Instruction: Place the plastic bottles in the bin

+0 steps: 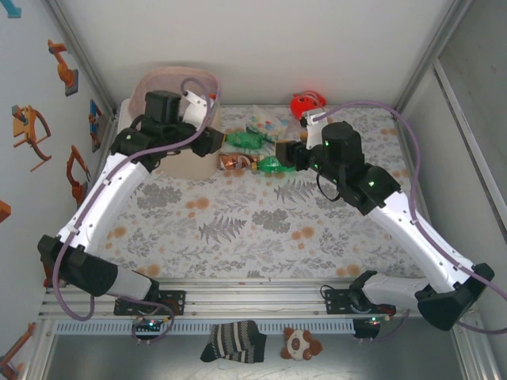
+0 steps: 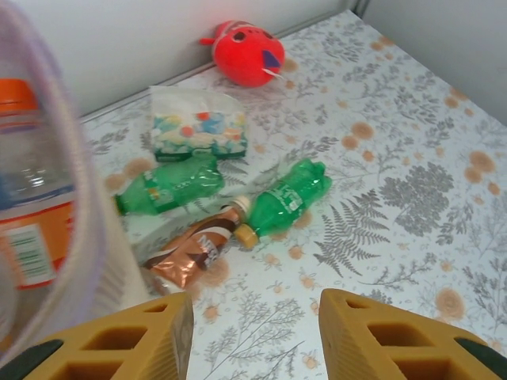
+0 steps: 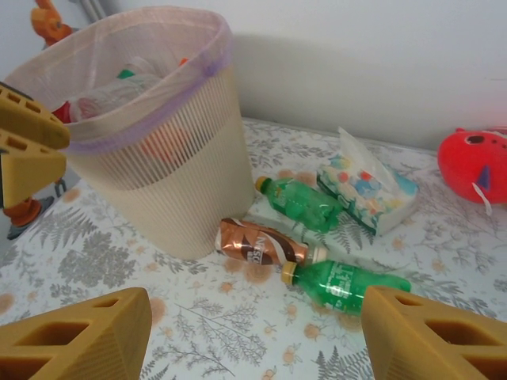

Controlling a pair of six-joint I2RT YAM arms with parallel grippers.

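Observation:
The bin (image 3: 158,158), pale pink with ribbed walls, stands at the back left and holds several bottles; one with an orange label (image 2: 28,229) shows through its rim. On the table beside it lie two green plastic bottles (image 3: 305,204) (image 3: 348,283) and a brown-sleeved bottle (image 3: 261,244); the same ones are a green bottle (image 2: 170,186), a green bottle (image 2: 289,196) and the brown bottle (image 2: 194,249) in the left wrist view. My left gripper (image 2: 253,340) is open and empty at the bin's rim (image 1: 212,142). My right gripper (image 3: 253,340) hangs open and empty just right of the bottles (image 1: 283,152).
A red round toy (image 1: 309,101) sits at the back wall. A patterned tissue packet (image 3: 368,186) lies behind the green bottles. Walls close the table on the left, back and right. The flowered cloth (image 1: 253,229) stretches toward the arm bases.

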